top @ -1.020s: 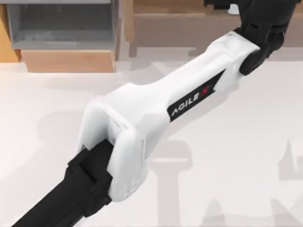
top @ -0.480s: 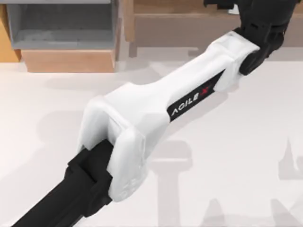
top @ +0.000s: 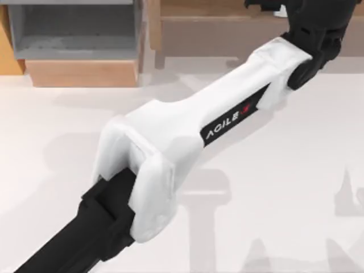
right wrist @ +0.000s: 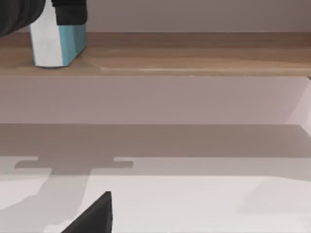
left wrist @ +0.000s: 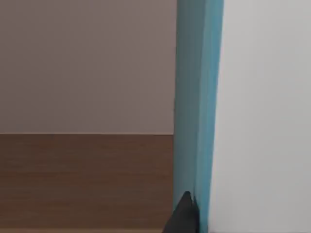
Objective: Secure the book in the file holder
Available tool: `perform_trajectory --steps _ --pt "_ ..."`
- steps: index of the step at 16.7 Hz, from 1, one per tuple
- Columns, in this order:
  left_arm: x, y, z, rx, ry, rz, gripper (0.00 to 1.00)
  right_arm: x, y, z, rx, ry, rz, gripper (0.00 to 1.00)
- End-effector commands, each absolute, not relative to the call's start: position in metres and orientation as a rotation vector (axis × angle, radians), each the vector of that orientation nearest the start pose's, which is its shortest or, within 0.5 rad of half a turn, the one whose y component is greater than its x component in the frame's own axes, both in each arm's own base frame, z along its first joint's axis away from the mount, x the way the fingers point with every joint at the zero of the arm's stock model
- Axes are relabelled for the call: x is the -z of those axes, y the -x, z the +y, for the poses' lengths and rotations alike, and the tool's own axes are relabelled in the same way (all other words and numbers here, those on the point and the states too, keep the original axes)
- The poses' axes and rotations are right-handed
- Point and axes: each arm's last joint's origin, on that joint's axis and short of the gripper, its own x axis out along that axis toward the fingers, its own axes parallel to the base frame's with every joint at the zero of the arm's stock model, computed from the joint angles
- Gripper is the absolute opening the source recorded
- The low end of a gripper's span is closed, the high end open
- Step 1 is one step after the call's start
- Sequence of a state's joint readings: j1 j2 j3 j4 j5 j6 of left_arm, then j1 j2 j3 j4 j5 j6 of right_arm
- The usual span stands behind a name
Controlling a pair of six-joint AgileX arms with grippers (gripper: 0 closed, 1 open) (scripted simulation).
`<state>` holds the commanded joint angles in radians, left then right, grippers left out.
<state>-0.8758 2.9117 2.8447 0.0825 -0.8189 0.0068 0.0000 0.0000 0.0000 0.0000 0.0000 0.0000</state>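
Observation:
The teal-blue book (right wrist: 56, 43) stands upright on the long brown shelf (right wrist: 194, 58), white page edges facing the right wrist view. My left arm stretches across the table to the top view's far right, where my left gripper (right wrist: 68, 12) is at the book from the front. Up close, the book's cover (left wrist: 197, 97) has one black fingertip (left wrist: 184, 216) against it. The file holder (top: 74, 31), a grey bin with a light wooden front panel (top: 82, 73), sits at the far left of the table, well apart from the book.
My left forearm (top: 193, 131) lies diagonally over the table's middle. My right gripper (right wrist: 95, 213) hangs low over the white table, some way in front of the shelf. A gap separates the file holder from the shelf (top: 227, 25).
The left forearm has stayed still. The book still stands on the shelf.

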Motion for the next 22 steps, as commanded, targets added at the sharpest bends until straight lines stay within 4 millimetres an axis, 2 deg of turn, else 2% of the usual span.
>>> perform_trajectory --steps 5,12,17,22 --pt "-0.219 -0.421 -0.453 0.023 0.012 -0.012 0.0 -0.16 -0.106 -0.001 0.0 0.0 0.0 1.0" --pt "-0.222 -0.414 -0.457 0.025 -0.009 -0.015 0.0 -0.16 -0.106 -0.001 0.0 0.0 0.0 1.0" --pt "-0.231 -0.379 -0.473 0.048 -0.134 -0.013 0.0 -0.16 -0.106 -0.001 0.0 0.0 0.0 1.0" --pt "-0.235 -0.319 -0.473 0.092 -0.356 -0.002 0.0 -0.16 -0.106 -0.001 0.0 0.0 0.0 1.0"
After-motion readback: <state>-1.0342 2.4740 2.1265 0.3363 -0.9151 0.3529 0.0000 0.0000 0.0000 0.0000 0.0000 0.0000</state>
